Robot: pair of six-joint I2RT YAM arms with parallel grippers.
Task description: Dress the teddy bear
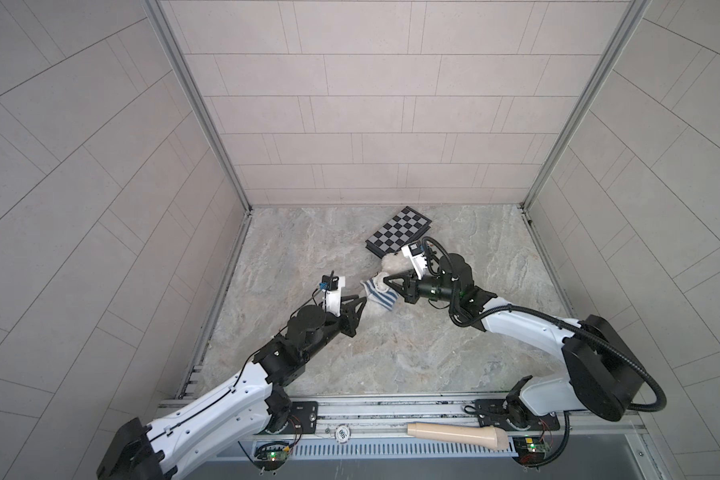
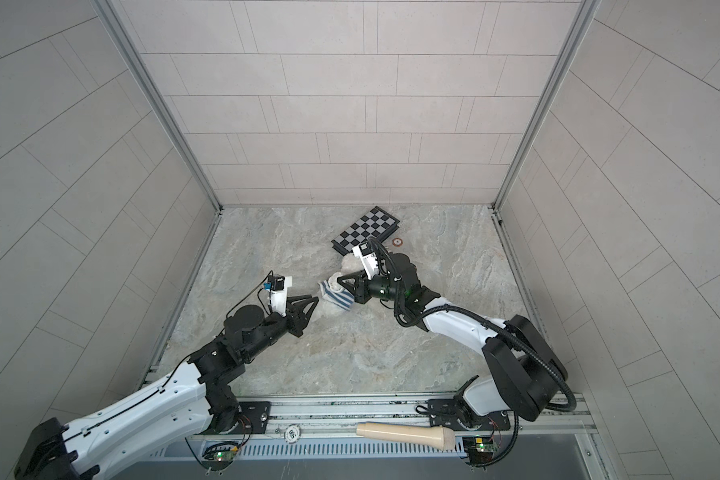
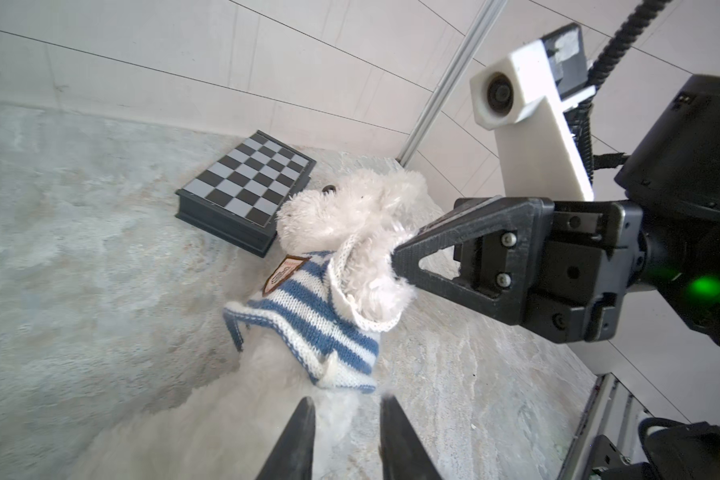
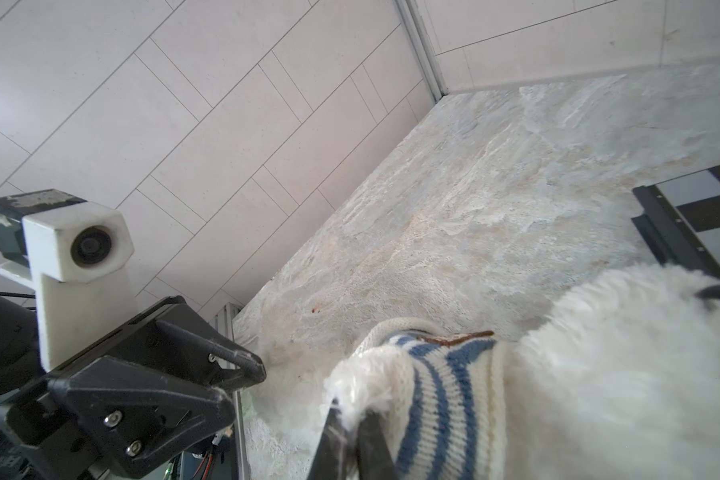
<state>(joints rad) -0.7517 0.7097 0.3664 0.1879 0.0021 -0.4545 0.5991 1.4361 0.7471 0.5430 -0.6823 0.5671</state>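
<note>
We're looking into a robot test cell, lab-style: pale tiled panels (image 1: pixel 350 104) are boxing in a marbled tabletop (image 1: pixel 308 249), aluminium posts (image 1: pixel 199 104) are framing it, bare circuit boards (image 1: pixel 272 455) are glowing green along the mounting rail (image 1: pixel 391 409).

Two robot arms flank a white teddy bear (image 1: pixel 391 262) lying just right of centre on a marbled tabletop (image 1: pixel 454 340). The right gripper (image 1: pixel 386 283), jaws drawn together, meets the plush at the upper edge of a blue-and-white striped shirt (image 1: pixel 381 298) bunched around the toy's body — the left gripper (image 1: pixel 362 300) sits just beside the shirt's lower-left edge. Above the bear, a chessboard (image 1: pixel 400 230) lies askew near the tiled back wall. Along the metal rail (image 1: pixel 391 409) at the bottom of the frame rests a beige, handle-shaped object (image 1: pixel 458 434).
</note>
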